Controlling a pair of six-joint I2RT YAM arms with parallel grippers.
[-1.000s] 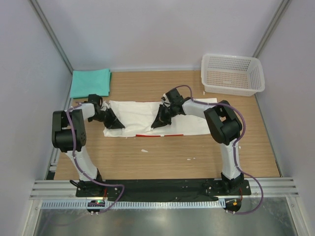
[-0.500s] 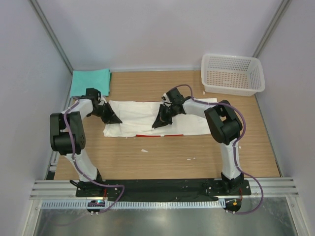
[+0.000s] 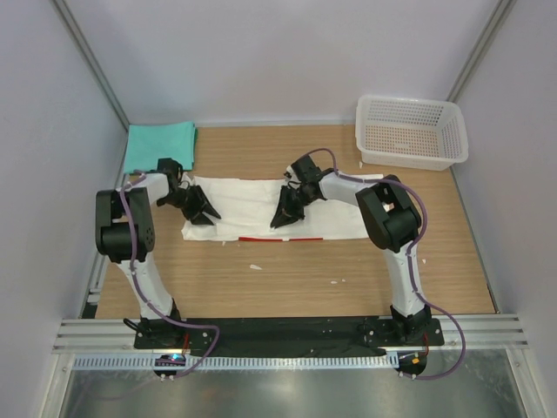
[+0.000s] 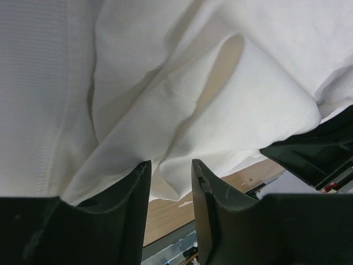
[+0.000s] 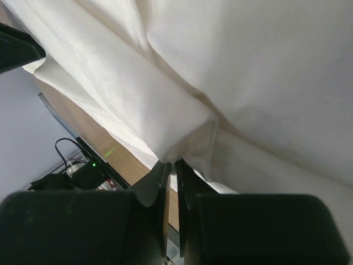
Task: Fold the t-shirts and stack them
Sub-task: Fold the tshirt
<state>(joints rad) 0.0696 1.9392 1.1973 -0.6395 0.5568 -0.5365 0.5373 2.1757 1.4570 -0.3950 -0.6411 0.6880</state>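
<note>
The white t-shirt (image 3: 248,202) lies spread in a long band across the middle of the table (image 3: 287,270), rumpled into soft folds (the teal t-shirt (image 3: 159,146) sits folded flat at the far left corner, apart from it). The left fingers (image 4: 118,221) stand parted at its left end, a drooping fold at their tips but not pinched. The right fingers (image 5: 151,187) are almost together, nipping a fold near its middle.

Soft, even light is filling the overhead view, leaving faint shadows. In wrist views, dark fingers (image 4: 110,221) at six o'clock are blurring; shirt (image 4: 165,83) is looking bright and sharp.
</note>
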